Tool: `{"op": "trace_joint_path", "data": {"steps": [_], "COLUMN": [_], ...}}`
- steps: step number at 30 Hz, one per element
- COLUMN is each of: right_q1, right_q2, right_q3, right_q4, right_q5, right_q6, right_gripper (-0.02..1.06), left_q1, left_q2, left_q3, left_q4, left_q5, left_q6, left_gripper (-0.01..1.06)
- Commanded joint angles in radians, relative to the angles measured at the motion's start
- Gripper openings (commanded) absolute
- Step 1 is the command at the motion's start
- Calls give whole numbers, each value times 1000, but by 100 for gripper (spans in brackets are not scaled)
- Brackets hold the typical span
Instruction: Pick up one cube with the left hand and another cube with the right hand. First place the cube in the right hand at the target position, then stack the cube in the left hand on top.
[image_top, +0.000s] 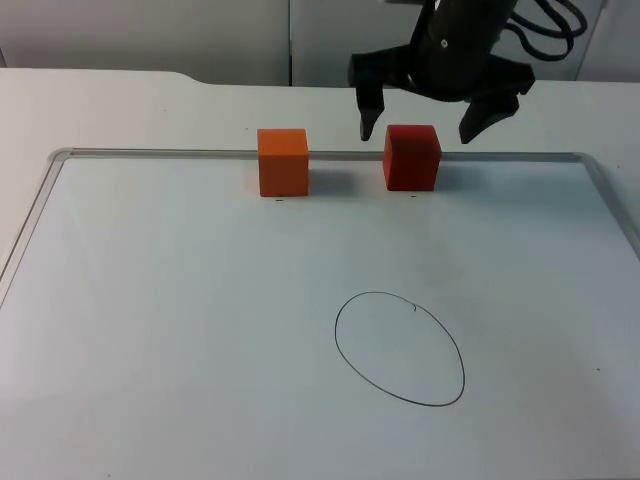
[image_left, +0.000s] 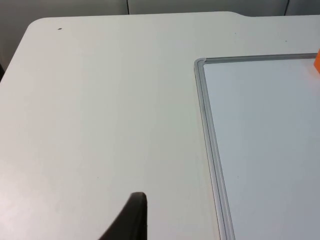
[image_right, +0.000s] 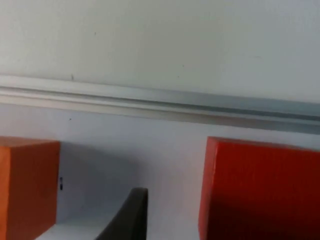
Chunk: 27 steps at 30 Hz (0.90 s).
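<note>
Right gripper (image_top: 420, 128) spread open, poised just above red cube (image_top: 411, 157) at whiteboard (image_top: 150, 350) far rim; orange cube (image_top: 283, 161) left, apart. Drawn oval (image_top: 399, 347) nearer. Left gripper (image_left: 131, 220) over bare table (image_left: 100, 100), state unreadable. No legible writing.

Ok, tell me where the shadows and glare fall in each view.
Top view: soft shadows lie right of the orange cube and red cube, under the open right pincer; no harsh glare on the whiteboard. Right wrist view: shadow spreads between both cubes. Left wrist view: glare on the table at lower left.
</note>
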Motion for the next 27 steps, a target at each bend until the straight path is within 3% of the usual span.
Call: {"op": "trace_joint_path", "data": {"steps": [1,7,12,15,16,19,20,23,27], "right_q1": [5,5,5,5,5,5,5,5,5], "right_q2": [19,35,35,41,41,41,41,31,-20], "right_q3": [-9,-9,-9,-9,-9,-12,-12,-12,-25], "right_q4": [-21,-24,-46,-44,-44,-42,-42,-47,-42], "right_q5": [-15,-19,-25,-25,-25,-23,-23,-18,9], "right_q6": [26,40,71,76,76,78,78,78,30], "right_gripper": [102,99,88,69,69,36,36,-1,0], "left_q1": [3,3,3,3,3,3,3,3,3], "left_q2": [-3,-3,-3,-3,-3,-3,-3,-3,-3], "left_q3": [7,7,7,7,7,7,7,7,7], "left_q4": [-5,-5,-7,-7,-7,-7,-7,-7,-7], "left_q5": [-11,-11,-11,-11,-11,-11,-11,-11,-11], "left_q6": [-6,-6,0,0,0,0,0,0,0], "left_gripper": [105,105,105,105,105,105,105,105,105]}}
